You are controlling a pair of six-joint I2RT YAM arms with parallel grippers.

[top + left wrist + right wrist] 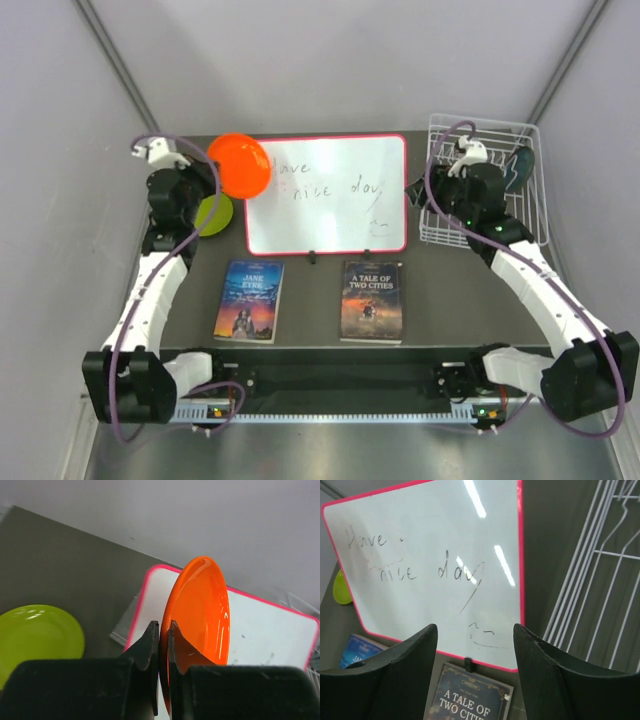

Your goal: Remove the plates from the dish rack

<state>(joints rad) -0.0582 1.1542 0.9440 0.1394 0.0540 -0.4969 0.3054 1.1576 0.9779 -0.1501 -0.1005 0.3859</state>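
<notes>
Left gripper: clamped on the rim of the orange plate, which is held edge-on and clear of the table, over the 10 o'clock corner of the whiteboard in the overhead view.

Right gripper: jaws spread wide, nothing between them. It is seen at the 9 o'clock side of the dish rack, above the strip of table between rack and whiteboard.

Rack position: 2 o'clock part of the table, seen from above.

Progress, as judged:
- Lime green plate is laid flat on the table at 9 o'clock of the whiteboard, partly under the left arm. Counted as unloaded.
- Orange plate is out of the rack but not yet set down. Counted as in hand.
- A dark shape is noted inside the rack towards its 2 o'clock corner; it is taken to be the dark plate, not yet removed, though its outline is too small to confirm.
- Red patterned plate is not found in any view; its whereabouts cannot be stated.

Estimate: about half done. Placement of the orange plate, likely beside the green one, is expected as the step in hand.
</notes>
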